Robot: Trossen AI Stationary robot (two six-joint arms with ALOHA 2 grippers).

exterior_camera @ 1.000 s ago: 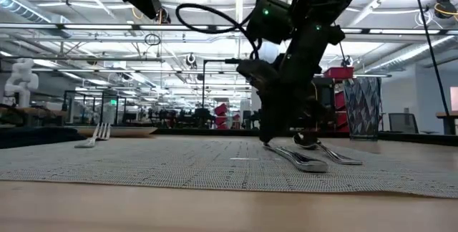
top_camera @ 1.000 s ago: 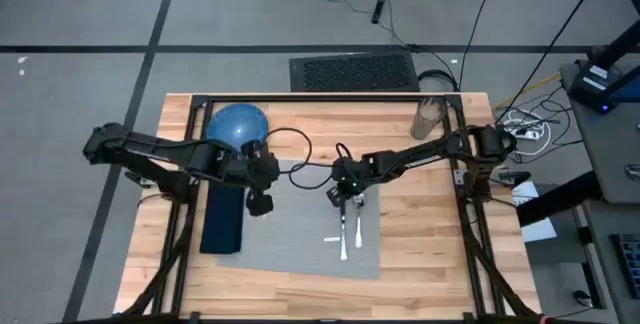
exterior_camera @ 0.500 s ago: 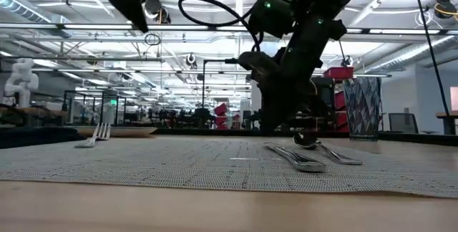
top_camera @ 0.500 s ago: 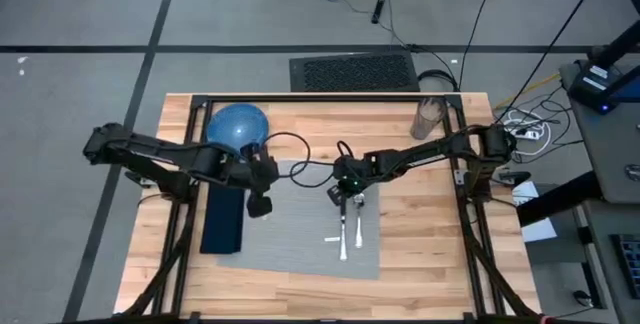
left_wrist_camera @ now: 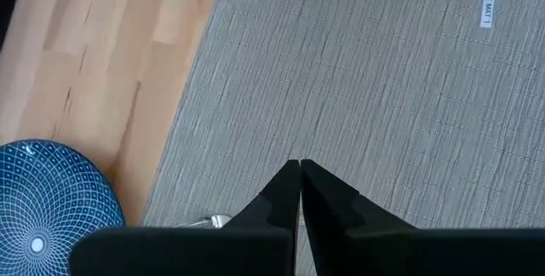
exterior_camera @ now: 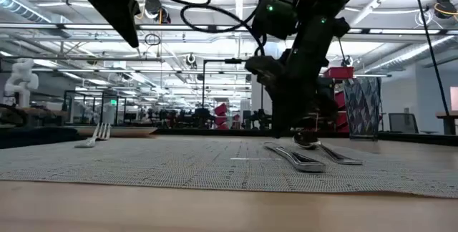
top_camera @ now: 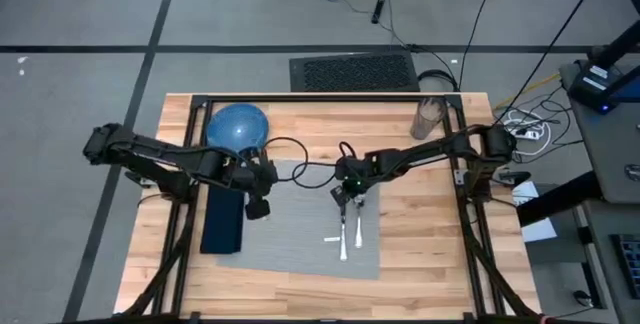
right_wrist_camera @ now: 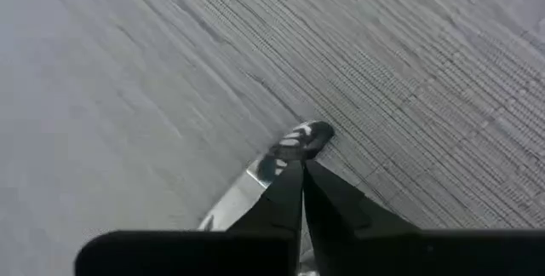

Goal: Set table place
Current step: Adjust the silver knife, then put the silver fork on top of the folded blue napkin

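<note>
The placemat (top_camera: 300,229) lies flat in the middle of the tabletop (top_camera: 420,224), skewed a bit against the wood grain, with its small white tag (left_wrist_camera: 487,2) showing in the left wrist view. Two pieces of cutlery (top_camera: 348,232) lie side by side on its right half.

The right end effector (top_camera: 346,196) is just above the far tips of that cutlery, fingers pressed together and holding nothing, with a shiny utensil end (right_wrist_camera: 300,140) right beyond its fingertips. That's my main worry: if it dips or swings sideways from here, it could clip those ends and fan the two pieces out of line, or drag the mat's weave and bunch it up.

The left end effector (top_camera: 257,204) hangs over the mat's left part, also shut and empty, well up off the surface in the low view.

Around the mat:
- dark napkin (top_camera: 223,219) along the left edge, looks like it touches or overlaps the mat, can't tell which
- blue dish (top_camera: 238,127) at the far left, off the mat
- glass (top_camera: 428,117) at the far right, well apart
- a fork (exterior_camera: 95,136) by the napkin

Cables looping between the two arms could snag if the arms cross.
</note>
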